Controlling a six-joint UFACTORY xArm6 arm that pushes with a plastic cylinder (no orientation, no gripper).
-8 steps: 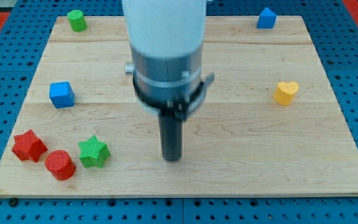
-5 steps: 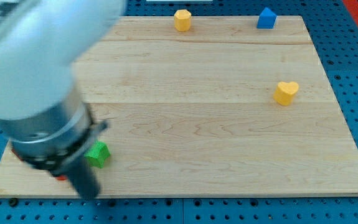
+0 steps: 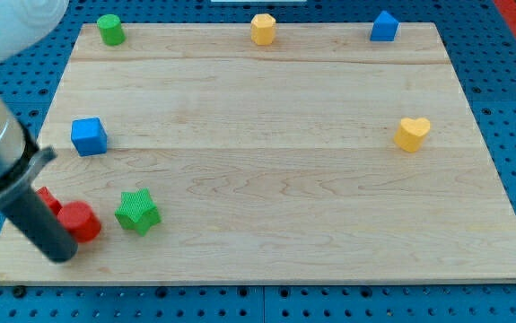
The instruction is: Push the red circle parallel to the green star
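Note:
The red circle point(image 3: 82, 221) lies near the board's bottom left, just left of the green star point(image 3: 136, 213), with a small gap between them. My tip point(image 3: 62, 254) is at the red circle's lower left, touching or nearly touching it. The rod slants up to the view's left and hides most of the red star point(image 3: 48, 198) behind it.
A blue cube point(image 3: 89, 136) sits above the red blocks. A green cylinder point(image 3: 109, 29), a yellow hexagon point(image 3: 263, 28) and a blue block point(image 3: 383, 26) line the top edge. A yellow heart point(image 3: 412, 134) is at the right. The board's bottom edge point(image 3: 258, 276) is close below my tip.
My arm swept from the board's middle to the bottom left corner. The red circle has moved slightly up, and the green star shifted a little.

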